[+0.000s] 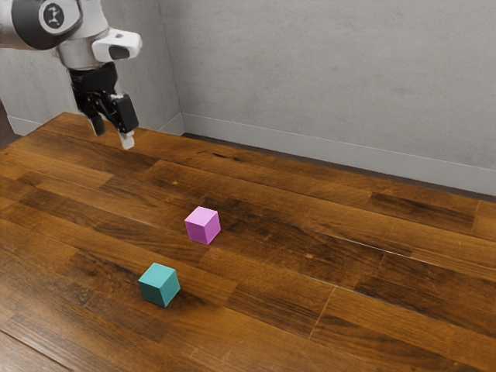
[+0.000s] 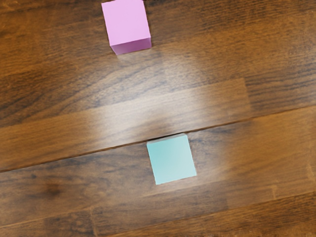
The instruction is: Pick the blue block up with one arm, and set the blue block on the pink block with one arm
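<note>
The blue block [image 1: 160,284] is a teal-blue cube resting on the wooden floor near the front, at the exterior view's left of centre. The pink block [image 1: 202,225] stands on the floor a short way behind it and slightly to the exterior view's right, apart from it. My gripper [image 1: 111,134] hangs high at the upper left, well above and behind both blocks, open with nothing between its fingers. From the wrist view I look down on the blue block [image 2: 171,159] and the pink block [image 2: 126,24], separated by bare boards.
Dark wooden planks [image 1: 349,256] cover the whole work surface. A grey wall with a pale baseboard [image 1: 333,151] runs along the back. Wide bare floor lies to the exterior view's right of the blocks.
</note>
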